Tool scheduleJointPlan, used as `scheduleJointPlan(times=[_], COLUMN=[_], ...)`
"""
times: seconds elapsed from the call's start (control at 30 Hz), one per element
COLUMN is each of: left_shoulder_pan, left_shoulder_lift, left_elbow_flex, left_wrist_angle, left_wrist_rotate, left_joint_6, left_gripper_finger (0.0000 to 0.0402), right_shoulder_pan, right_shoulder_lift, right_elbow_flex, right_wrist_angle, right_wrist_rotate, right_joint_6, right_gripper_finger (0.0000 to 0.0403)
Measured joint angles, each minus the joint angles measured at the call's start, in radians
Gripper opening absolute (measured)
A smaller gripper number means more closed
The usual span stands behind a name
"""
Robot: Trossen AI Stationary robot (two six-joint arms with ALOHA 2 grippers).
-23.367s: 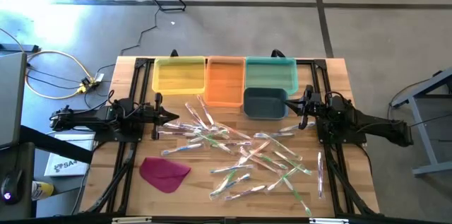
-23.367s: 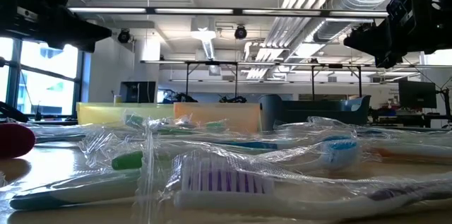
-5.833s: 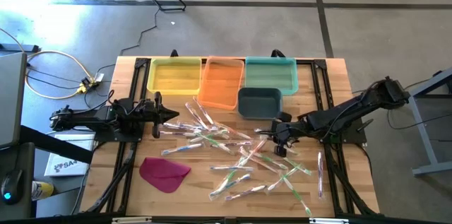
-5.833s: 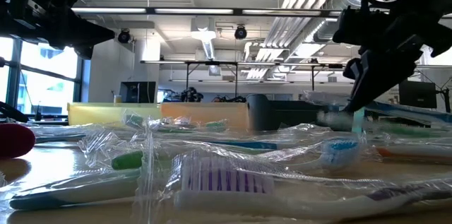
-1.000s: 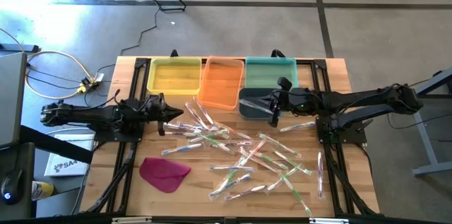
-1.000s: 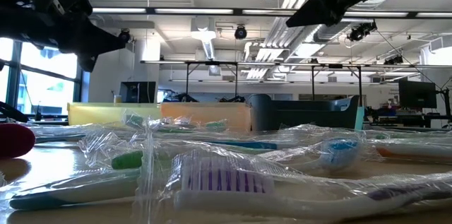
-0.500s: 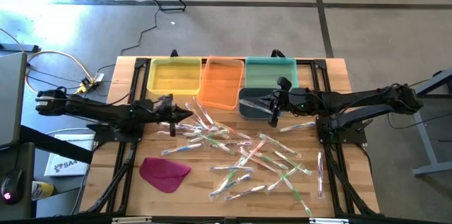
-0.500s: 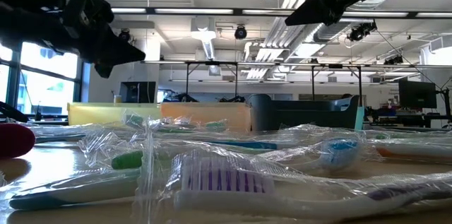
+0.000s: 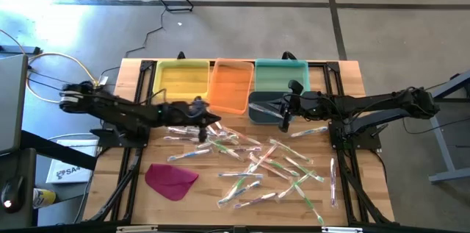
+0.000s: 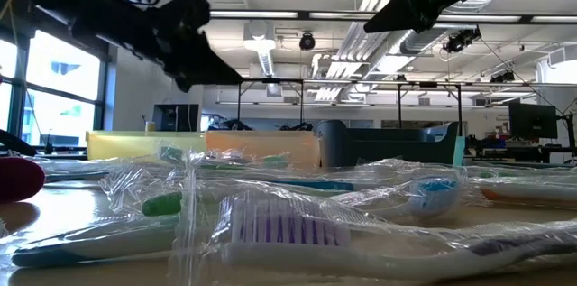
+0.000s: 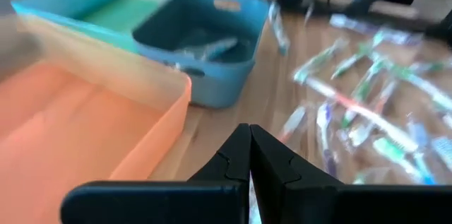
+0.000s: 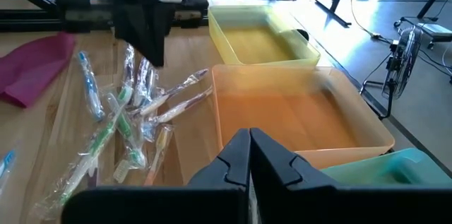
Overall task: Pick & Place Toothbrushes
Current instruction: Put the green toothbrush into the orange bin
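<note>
Several wrapped toothbrushes (image 9: 257, 159) lie scattered on the wooden table's middle; they fill the foreground of the low view (image 10: 288, 227). One more toothbrush (image 11: 212, 46) lies inside the dark blue-grey bin (image 9: 257, 117). My left gripper (image 9: 213, 120) is shut and empty. It hovers over the left end of the scatter, just near of the orange bin (image 9: 231, 86), and shows high up in the low view (image 10: 233, 77). My right gripper (image 9: 268, 105) is shut and empty, held above the dark bin, with its fingers closed together in its wrist view (image 12: 249, 146).
Yellow (image 9: 180, 79), orange and teal (image 9: 283, 75) bins stand in a row along the far edge, the dark bin in front of the teal one. A magenta cloth (image 9: 170, 178) lies near left. A single toothbrush (image 9: 333, 181) lies by the right rail.
My left gripper has travelled toward the table's right edge, staying shut, from the left rail to above the left end of the toothbrush scatter. My right arm has moved from beside the right rail to above the dark bin.
</note>
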Motion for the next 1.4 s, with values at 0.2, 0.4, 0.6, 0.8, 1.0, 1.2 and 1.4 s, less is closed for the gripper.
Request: scheduleJointPlan(times=[0.2, 0.4, 0.6, 0.8, 1.0, 1.2, 1.4], left_shoulder_pan=[0.000, 0.000, 0.000, 0.001, 0.001, 0.001, 0.008], left_shoulder_lift=[0.169, 0.311, 0.408, 0.476, 0.519, 0.535, 0.535], left_elbow_flex=[0.160, 0.266, 0.351, 0.399, 0.416, 0.416, 0.416], left_wrist_angle=[-0.154, -0.156, -0.153, -0.173, -0.198, -0.165, -0.142], left_wrist_rotate=[0.000, 0.001, -0.003, -0.077, -0.127, -0.203, -0.275], left_joint_6=[0.000, 0.039, 0.077, 0.124, 0.123, 0.123, 0.136], left_gripper_finger=[0.0000, 0.0000, 0.0000, 0.0000, 0.0000, 0.0000, 0.0000], right_shoulder_pan=[0.000, 0.000, 0.000, 0.000, 0.000, 0.000, 0.000], right_shoulder_lift=[0.000, 0.000, 0.000, 0.000, 0.000, 0.000, 0.000], right_elbow_flex=[0.000, 0.000, 0.000, 0.000, 0.000, 0.000, 0.000], right_wrist_angle=[0.000, -0.001, -0.001, -0.001, 0.001, 0.004, 0.007], right_wrist_rotate=[0.000, 0.000, 0.003, 0.003, 0.003, 0.004, 0.008], right_joint_6=[0.000, 0.000, 0.000, 0.000, 0.000, 0.000, 0.000], right_gripper_finger=[0.0003, 0.0003, 0.0003, 0.0003, 0.0003, 0.0003, 0.0003])
